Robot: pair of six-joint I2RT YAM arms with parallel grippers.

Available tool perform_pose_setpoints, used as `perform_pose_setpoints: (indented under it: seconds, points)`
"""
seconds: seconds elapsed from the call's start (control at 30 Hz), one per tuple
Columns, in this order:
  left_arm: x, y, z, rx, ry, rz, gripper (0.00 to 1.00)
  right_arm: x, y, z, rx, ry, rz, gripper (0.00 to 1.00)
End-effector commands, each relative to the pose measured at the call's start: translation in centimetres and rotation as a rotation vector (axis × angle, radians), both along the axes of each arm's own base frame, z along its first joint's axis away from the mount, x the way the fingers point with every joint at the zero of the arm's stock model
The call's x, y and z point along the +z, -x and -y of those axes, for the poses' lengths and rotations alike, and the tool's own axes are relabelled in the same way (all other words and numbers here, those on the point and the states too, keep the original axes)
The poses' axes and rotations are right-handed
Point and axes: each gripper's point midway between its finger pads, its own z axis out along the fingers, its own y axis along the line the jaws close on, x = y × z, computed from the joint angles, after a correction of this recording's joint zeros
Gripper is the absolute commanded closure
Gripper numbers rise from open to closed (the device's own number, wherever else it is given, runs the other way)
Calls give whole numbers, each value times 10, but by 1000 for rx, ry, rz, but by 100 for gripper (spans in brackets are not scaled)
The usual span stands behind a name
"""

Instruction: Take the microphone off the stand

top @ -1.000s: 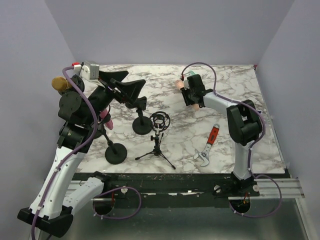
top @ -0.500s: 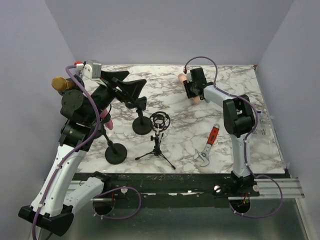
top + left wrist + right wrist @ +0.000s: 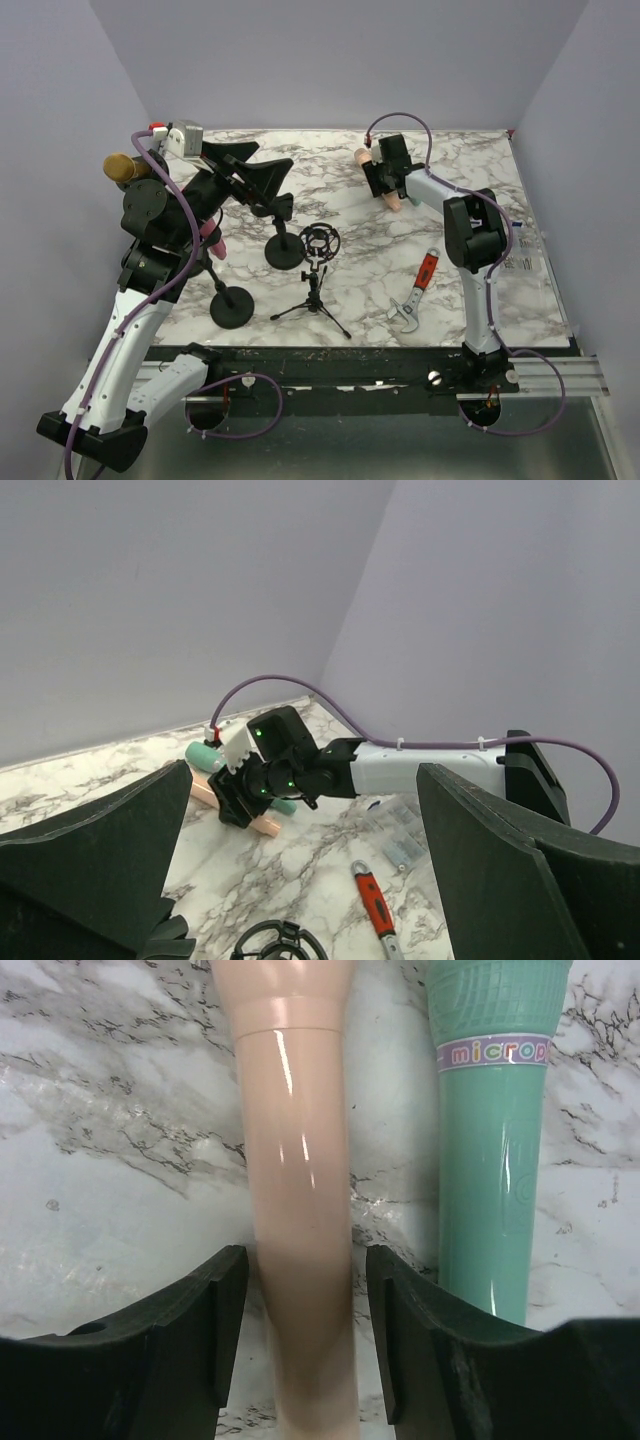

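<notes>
Peach microphone (image 3: 298,1210): flat on bench (image 3: 470,160), far side; long axis diagonal, wider end far-left, handle near-right; parallel beside teal microphone (image 3: 490,1160). Right fingers (image 3: 200,1330): parted, straddling its handle with narrow gaps. Left fingers (image 3: 90,850): raised, spread wide, empty.

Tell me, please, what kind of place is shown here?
Probably a robot lab test cell: a marble-patterned table boxed in by plain lavender walls, with props like a tripod stand and a wrench.
</notes>
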Motion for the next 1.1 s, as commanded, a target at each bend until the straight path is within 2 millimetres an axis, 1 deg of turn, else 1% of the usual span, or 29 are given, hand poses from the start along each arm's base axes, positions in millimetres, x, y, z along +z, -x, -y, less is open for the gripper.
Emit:
perform_pose_setpoints:
  seconds: [0.0, 0.13, 0.2, 0.3, 0.43, 0.57, 0.67, 0.73, 0.8, 0.83, 0.87, 0.9, 0.93, 1.07]
  points:
    - [6, 5, 3, -33, 9, 24, 1, -26, 13, 6, 3, 42, -80, 42]
    - [8, 8, 6, -55, 6, 33, 1, -18, 11, 4, -2, 26, -83, 42]
    - [7, 7, 7, -60, -10, 39, 1, -9, 11, 0, 5, 6, -85, 39]
    - [4, 4, 8, -56, -17, 29, 1, 9, 7, -4, 2, -17, -61, 35]
    - [9, 12, 14, -108, -17, 55, 1, 41, 9, -9, -16, -77, -15, 30]
    - [4, 7, 14, -97, -35, 53, 2, 81, 7, -10, -57, -124, 37, 25]
    - [3, 7, 16, -98, -46, 61, 1, 102, 18, -10, -81, -189, 63, 22]
    - [0, 5, 16, -89, -57, 62, 1, 120, 27, -12, -120, -256, 77, 21]
    - [-2, 3, 17, -92, -58, 51, 1, 141, 40, -14, -137, -319, 92, 21]
    - [-2, 3, 18, -97, -56, 53, 1, 146, 47, -14, -142, -346, 93, 20]
    - [-2, 3, 19, -101, -56, 53, 1, 158, 54, -19, -140, -404, 102, 20]
    - [-3, 3, 21, -105, -61, 53, 2, 164, 60, -22, -138, -449, 104, 20]
    - [-4, 4, 21, -105, -66, 56, 1, 174, 67, -26, -134, -496, 104, 20]
    - [-2, 10, 26, -139, -66, 65, 1, 212, 104, -54, -11, -712, 80, 20]
